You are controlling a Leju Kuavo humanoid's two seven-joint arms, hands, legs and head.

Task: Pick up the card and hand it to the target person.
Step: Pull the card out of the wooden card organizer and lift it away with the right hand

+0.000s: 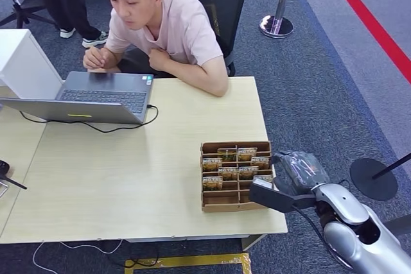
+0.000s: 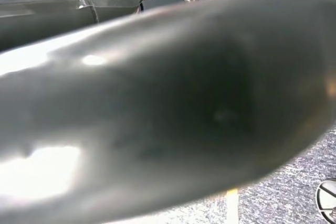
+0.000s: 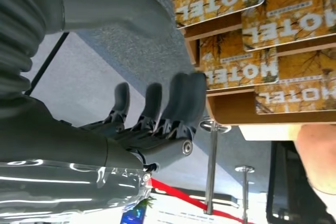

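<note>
Cards (image 1: 236, 166) printed with "HOTEL" stand in rows in the slots of a wooden rack (image 1: 208, 206) at the right front part of the bench (image 1: 121, 178). In the head view, the right robot hand (image 1: 297, 170) sits just beside the rack's right wall, off the bench edge and level with the card rows. The target person (image 1: 164, 30) leans on the far edge of the bench, beside an open laptop (image 1: 92, 97).

In the left wrist view, a blurred dark curved surface lies close to the lens; the state of the left robot hand cannot be determined.

In the right wrist view, the right robot hand (image 3: 158, 114) holds nothing. Its fingers (image 3: 186, 98) are apart and lightly curled, with the tips near the rack (image 3: 233, 109) edge and no card (image 3: 233, 72) between them.

Procedure, as judged: the step in hand is the reach. Select a single card in the row nearest the hand. Bring the thumb and fingers to opposite faces of that card only. Avoid pushing the rack wall, because the rack appears light and may slide. Lift straight out of the slot before turning toward the person.
</note>
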